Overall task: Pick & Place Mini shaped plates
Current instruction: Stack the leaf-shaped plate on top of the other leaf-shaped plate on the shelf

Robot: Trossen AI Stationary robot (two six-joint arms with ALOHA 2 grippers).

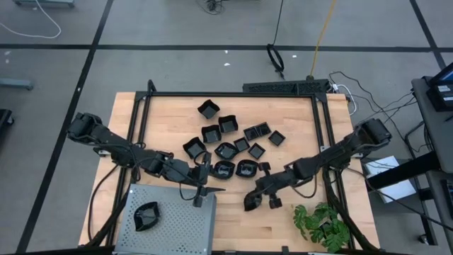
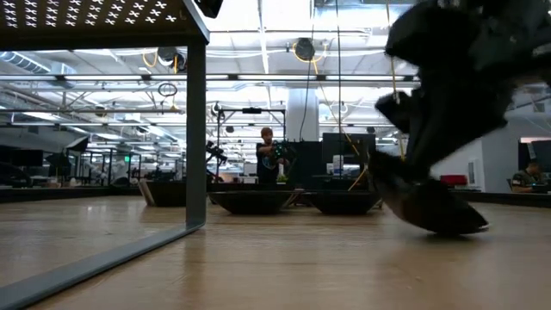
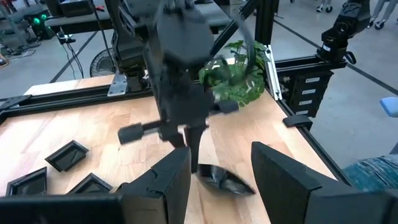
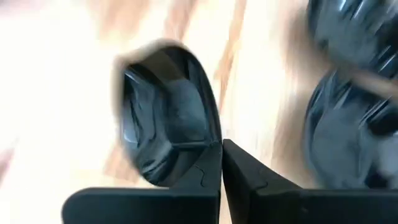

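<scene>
Clearly, the right gripper (image 1: pixel 253 200) has its fingers pressed together on the rim of one mini plate (image 4: pixel 165 112), a glossy black dish with a rounded outline. In the right wrist view the two fingers meet almost fully, so only a thin edge of the dish sits between them, and the rest of the dish hangs out beyond the fingertips. In the low view this dish (image 2: pixel 430 207) is tilted, with its low edge very near the wooden table (image 1: pixel 283 113); whether it touches, I cannot tell.

The main risk, in my judgement, is that such a narrow pinch lets the smooth dish turn or slip out when the arm swings toward the grey perforated tray (image 1: pixel 177 219).

The left gripper (image 1: pixel 202 185) hovers just beside the right one, at the tray's edge, fingers apart and empty. The two arms are close, so a collision is possible.

Other mini plates (image 1: pixel 226 131) lie just behind the right gripper and could be knocked. One plate (image 1: pixel 146 217) already rests in the tray.
</scene>
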